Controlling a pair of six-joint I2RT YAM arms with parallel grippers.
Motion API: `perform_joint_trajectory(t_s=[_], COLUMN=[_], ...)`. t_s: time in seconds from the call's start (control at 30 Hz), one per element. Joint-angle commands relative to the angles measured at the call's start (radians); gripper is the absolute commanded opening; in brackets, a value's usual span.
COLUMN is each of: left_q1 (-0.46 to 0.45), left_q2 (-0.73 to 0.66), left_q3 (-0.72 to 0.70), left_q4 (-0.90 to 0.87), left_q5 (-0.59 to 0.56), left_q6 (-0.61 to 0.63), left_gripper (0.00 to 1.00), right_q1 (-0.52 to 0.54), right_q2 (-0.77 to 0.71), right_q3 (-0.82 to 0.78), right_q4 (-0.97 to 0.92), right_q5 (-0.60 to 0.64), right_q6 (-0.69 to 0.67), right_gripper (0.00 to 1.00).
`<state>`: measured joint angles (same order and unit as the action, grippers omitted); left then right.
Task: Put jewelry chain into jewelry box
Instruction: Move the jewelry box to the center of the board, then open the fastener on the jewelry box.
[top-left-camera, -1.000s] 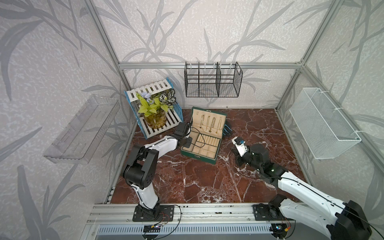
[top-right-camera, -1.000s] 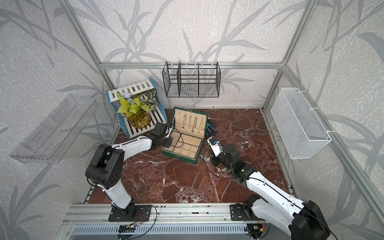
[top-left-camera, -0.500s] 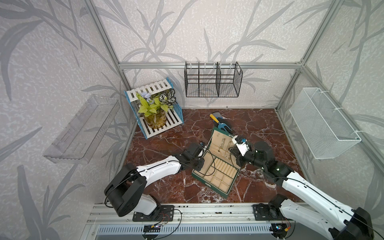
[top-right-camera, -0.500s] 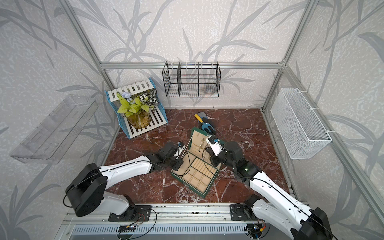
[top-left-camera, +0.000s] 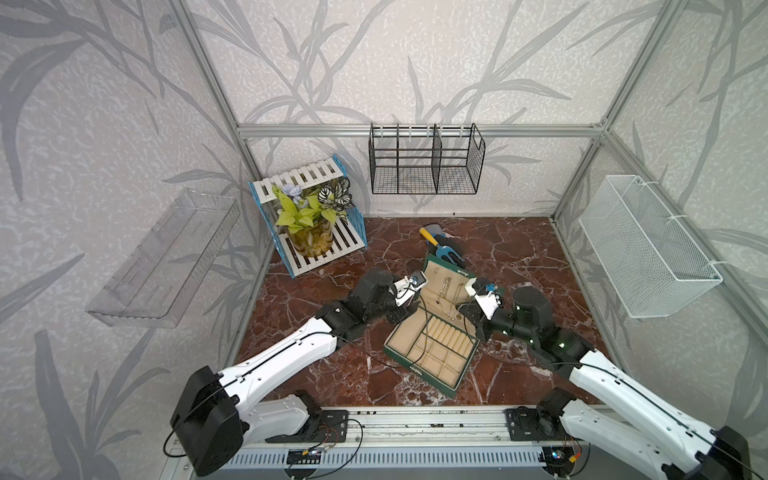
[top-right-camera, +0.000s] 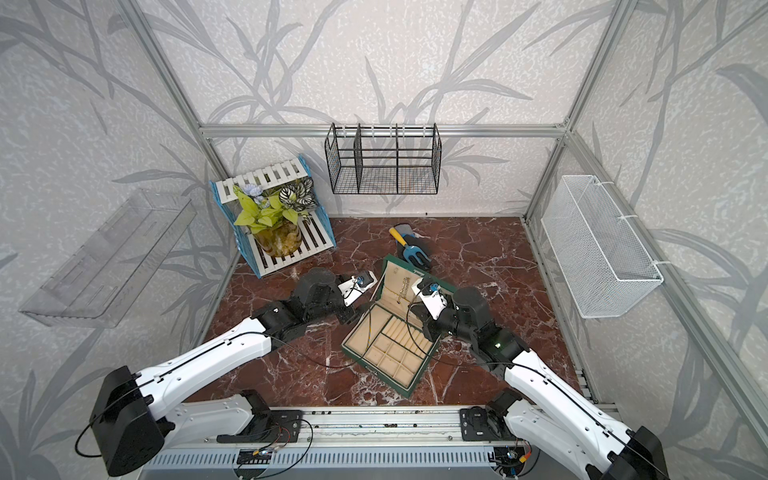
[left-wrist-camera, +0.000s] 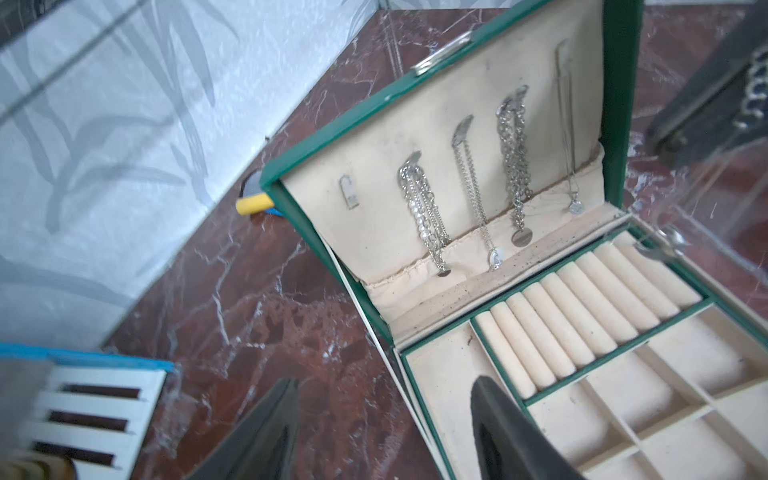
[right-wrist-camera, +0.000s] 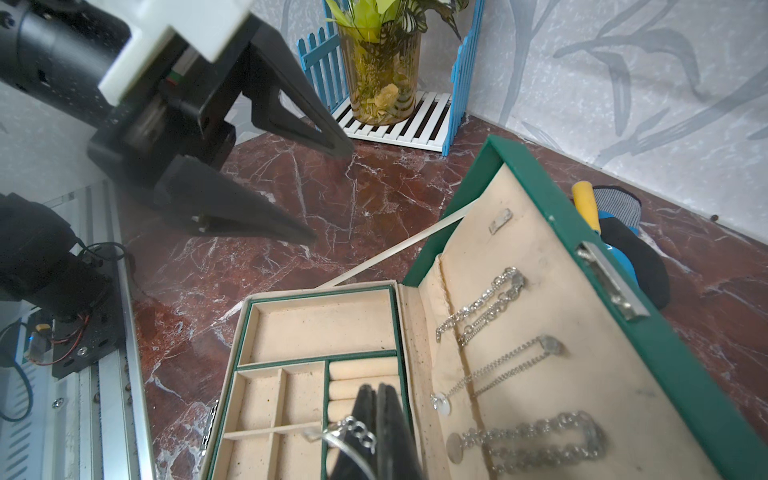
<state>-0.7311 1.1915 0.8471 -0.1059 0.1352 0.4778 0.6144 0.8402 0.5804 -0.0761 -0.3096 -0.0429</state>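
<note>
Pincers differed: the right gripper (right-wrist-camera: 376, 419) was pinched on a jewelry chain (right-wrist-camera: 353, 432) above the ring rolls (left-wrist-camera: 590, 307) of the jewelry box (top-left-camera: 432, 345), seemingly poised to place it, while the left gripper (left-wrist-camera: 386, 424), spread and empty, flanked the box's left side, probably having just steadied it.

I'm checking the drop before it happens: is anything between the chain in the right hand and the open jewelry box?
Nothing visible is. The right hand is shut on the chain right over the jewelry box, whose lid stands open. The left hand is open, right at the box's left side.
</note>
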Motion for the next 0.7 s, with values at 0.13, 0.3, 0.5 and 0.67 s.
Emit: perform_joint_trajectory(t_s=[0.13,0.3,0.5,0.67], left_q1=[-0.001,-0.001,-0.001,-0.001], left_q2=[0.121,0.237,0.336,0.408], left_q3=[0.052,0.156,0.226,0.289], left_q4=[0.164,0.133,0.125,0.108], left_q5=[0.117,0.149,0.151,0.120], left_q6=[0.362,0.391,0.415,0.441], left_gripper=[0.66,0.60,0.58,0.56], right_q1=[0.003,0.003,0.003,0.002], right_q2=[-0.009,-0.010,-0.020,-0.032], right_q3=[-0.059,-0.081,-0.098,-0.108], right_q4=[0.079,0.111,0.126,0.125], right_q5=[-0.017,-0.022,-0.017,-0.016], right_q6=[0.027,0.042,0.043,0.041], right_gripper=[0.00,0.00,0.00,0.00])
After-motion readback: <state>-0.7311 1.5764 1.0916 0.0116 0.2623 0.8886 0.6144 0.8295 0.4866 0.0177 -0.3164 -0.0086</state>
